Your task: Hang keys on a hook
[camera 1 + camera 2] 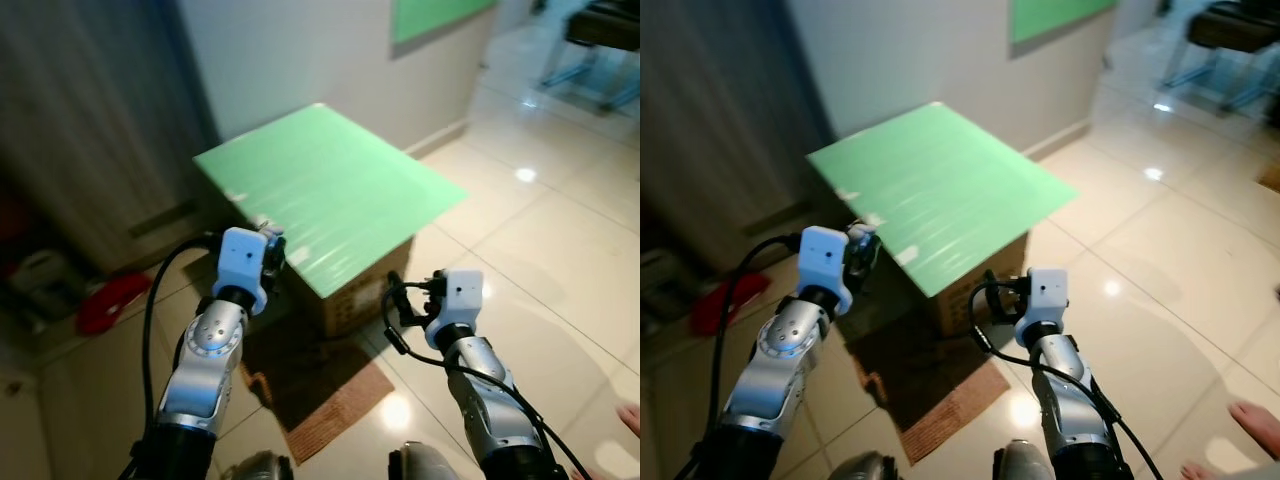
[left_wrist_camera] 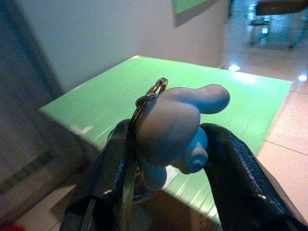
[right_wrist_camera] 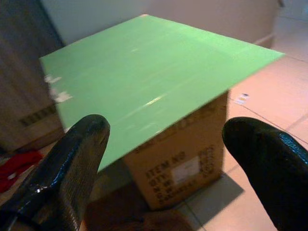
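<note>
The left end effector (image 2: 168, 159) was clamped on the keys (image 2: 171, 130): a pale blue rubbery figure charm sat squeezed between its two black fingers (image 2: 236, 178), with a metal key ring (image 2: 150, 96) standing up at the charm's near edge and a strand of metal hanging down along one finger. In the head views this end effector (image 1: 268, 258) was raised just short of the near corner of a green board (image 1: 330, 190), which lay flat on top of a cardboard box (image 1: 365, 290) standing on the tiled floor (image 1: 540, 250). The right end effector (image 3: 163, 159) was spread wide and held nothing, its fingers (image 3: 72, 163) pointed toward the box's printed side, higher than the board. Beneath both arms lay a brown mat (image 1: 320, 395). Far off to the left end effector's outer side, a red object (image 1: 110, 300) lay on the floor by a dark wall.
</note>
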